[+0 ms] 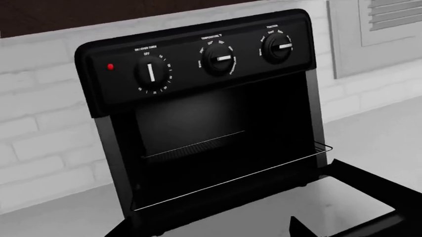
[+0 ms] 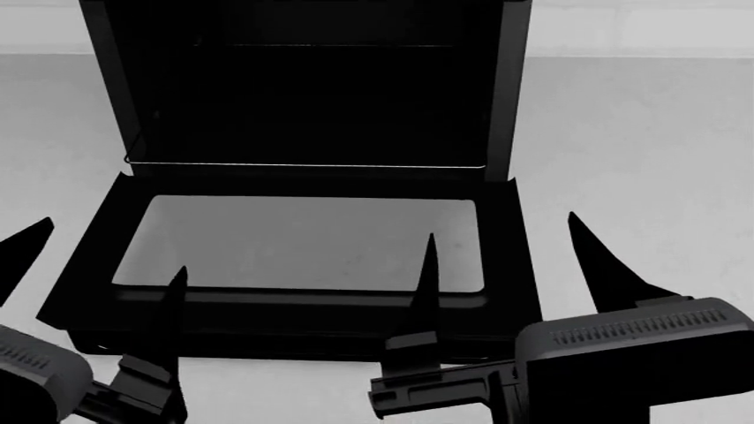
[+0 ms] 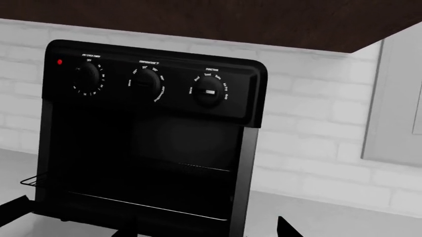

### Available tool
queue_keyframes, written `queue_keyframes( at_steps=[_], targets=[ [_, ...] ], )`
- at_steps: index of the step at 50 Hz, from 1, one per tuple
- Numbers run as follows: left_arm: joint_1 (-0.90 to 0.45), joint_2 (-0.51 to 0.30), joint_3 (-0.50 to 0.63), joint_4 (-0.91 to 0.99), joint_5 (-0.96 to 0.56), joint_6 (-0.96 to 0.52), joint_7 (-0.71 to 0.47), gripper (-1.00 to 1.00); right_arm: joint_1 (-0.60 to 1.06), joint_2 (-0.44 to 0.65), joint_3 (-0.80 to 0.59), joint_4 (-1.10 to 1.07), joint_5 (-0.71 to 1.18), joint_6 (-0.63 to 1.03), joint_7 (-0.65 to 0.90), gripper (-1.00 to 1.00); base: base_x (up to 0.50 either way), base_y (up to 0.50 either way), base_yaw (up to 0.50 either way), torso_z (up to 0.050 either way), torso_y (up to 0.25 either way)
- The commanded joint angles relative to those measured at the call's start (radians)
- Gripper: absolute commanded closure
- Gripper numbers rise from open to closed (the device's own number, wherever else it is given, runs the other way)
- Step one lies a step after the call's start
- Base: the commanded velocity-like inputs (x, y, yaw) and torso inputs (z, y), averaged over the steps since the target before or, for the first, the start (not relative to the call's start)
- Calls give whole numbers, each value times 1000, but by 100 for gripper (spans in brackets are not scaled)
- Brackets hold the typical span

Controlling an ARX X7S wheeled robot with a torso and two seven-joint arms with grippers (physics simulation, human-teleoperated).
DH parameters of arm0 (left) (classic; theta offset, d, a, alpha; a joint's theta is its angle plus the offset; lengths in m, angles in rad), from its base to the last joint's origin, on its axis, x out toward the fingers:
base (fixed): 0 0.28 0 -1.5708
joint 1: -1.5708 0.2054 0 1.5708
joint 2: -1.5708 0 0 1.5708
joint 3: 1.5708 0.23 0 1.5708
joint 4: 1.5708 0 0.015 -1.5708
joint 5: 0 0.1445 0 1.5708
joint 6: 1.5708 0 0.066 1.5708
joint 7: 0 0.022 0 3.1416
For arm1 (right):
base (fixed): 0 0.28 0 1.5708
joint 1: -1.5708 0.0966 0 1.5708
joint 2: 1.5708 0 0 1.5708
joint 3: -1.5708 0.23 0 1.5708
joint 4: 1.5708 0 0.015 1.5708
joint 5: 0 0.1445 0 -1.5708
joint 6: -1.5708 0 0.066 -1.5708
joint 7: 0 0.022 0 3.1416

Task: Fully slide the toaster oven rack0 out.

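Observation:
The black toaster oven (image 2: 306,79) stands on the counter with its door (image 2: 94,256) folded down flat, glass pane up. The silvery wire rack0 (image 2: 306,165) lies in the dark cavity, with its front rim at the cavity mouth. In the left wrist view the rack0 (image 1: 231,178) spans the opening. In the right wrist view a corner of the rack0 (image 3: 29,181) pokes past the oven's side. My left gripper (image 2: 115,247) is open and empty over the door's left front. My right gripper (image 2: 503,226) is open and empty over the door's right edge. Neither gripper touches the rack0.
Three knobs (image 1: 218,59) and a red lamp (image 1: 110,66) sit on the oven's top panel. A white brick wall (image 3: 316,138) stands behind, with a dark cabinet (image 3: 264,19) above. Grey counter (image 2: 637,150) lies to the oven's right.

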Motion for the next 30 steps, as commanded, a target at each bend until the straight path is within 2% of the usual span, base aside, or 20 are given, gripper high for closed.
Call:
queue_keyframes(
  at_steps=[1,5,13,17,22,30],
  targets=[
    [-295,-29,146,-16,-2,-243,10,-100,13,-3,30,-25,29,42,9,-100,0,0,0,0,0],
    [-386,-58,222,-82,9,-261,13,-100,8,-3,36,-31,39,43,7,-100,0,0,0,0,0],
    [-509,-103,366,-420,48,-130,46,-100,-9,-5,75,-87,73,69,8,-100,0,0,0,0,0],
    [-592,-92,437,-599,70,-69,68,-100,-11,-5,97,-116,94,83,8,-100,0,0,0,0,0],
    [-676,-59,474,-801,65,-28,111,-100,-18,-4,116,-120,112,79,5,-100,0,0,0,0,0],
    [-733,-19,525,-1064,91,86,119,-100,-23,-4,131,-116,136,75,1,-100,0,0,0,0,0]
  ],
)
